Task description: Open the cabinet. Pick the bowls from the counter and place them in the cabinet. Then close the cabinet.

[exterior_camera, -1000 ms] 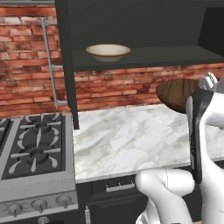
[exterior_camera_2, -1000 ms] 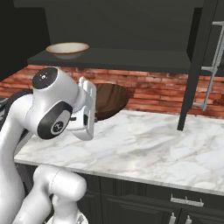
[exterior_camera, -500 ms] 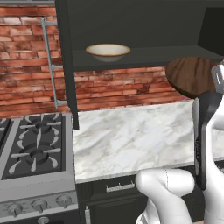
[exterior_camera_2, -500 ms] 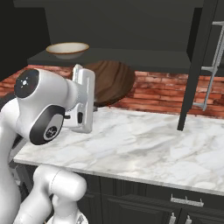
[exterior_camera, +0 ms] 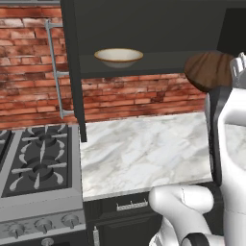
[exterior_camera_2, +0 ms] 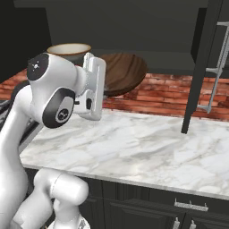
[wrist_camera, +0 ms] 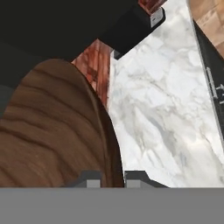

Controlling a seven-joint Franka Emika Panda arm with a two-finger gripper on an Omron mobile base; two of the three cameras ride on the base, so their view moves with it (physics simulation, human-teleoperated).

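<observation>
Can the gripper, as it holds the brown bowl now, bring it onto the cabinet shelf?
Probably yes: the cabinet is open, and the shelf beside the cream bowl looks bare. The gripper holds the brown bowl near it.

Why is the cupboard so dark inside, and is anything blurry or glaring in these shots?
Left base view: the cabinet interior is evenly dim, yet the cream bowl stays crisp. Right base view: the counter is bright without glare; the black door casts little shadow. Hand view: the brown bowl looms huge from closeness, its grain soft and stretched.

The arm (exterior_camera_2: 53,94) is raised high, its gripper (wrist_camera: 113,178) clamped, fingertips close together.
</observation>
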